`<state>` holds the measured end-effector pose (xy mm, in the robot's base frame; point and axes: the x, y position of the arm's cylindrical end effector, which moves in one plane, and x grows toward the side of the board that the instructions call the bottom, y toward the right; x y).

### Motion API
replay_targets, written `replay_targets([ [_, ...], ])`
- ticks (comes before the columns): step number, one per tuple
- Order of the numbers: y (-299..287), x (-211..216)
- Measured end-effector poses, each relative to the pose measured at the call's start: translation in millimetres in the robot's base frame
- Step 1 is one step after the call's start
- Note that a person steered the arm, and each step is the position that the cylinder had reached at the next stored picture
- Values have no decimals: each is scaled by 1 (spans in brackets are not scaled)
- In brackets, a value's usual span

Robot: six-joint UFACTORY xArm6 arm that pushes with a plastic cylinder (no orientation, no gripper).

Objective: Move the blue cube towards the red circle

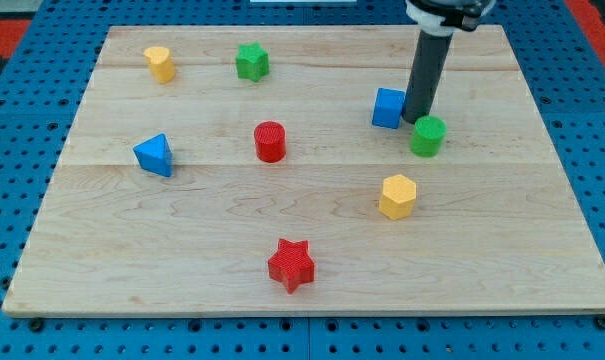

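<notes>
Nearest the frame's bottom edge, the red star (291,264) sits low centre on the wooden bench (182,270), well apart from the rest. Up and right of it, the yellow hexagon block (397,196), right of centre. Mid-left, the blue triangular block (154,155), alone on that side. Near the centre, the red circle (270,141), an upright red cylinder, with bare wood all around it.

Right of centre, upper half: the green cylinder (428,135), and just up and left of it the blue cube (388,108). The cube lies well to the right of the red circle and a little higher in the frame, with open board between them. My rod comes down from the top edge, and my tip (415,120) lands right at the cube's right side, touching or just about; I cannot tell which. The tip is also just above and left of the green cylinder, so it stands in the gap between the two blocks.

End effector: it is a plain rod, with no jaws to be apart or together; it clamps on nothing.

Farthest back, upper left: the green star (251,61) and, further left, the yellow block (160,63), shape hard to make out, roughly rounded.
</notes>
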<state>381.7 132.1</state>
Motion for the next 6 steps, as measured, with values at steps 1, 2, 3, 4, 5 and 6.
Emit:
replay_targets([
  [1,-17,-41],
  [2,-11,-69],
  [3,-80,-45],
  [4,-133,-3],
  [5,-112,9],
  [6,-129,-41],
])
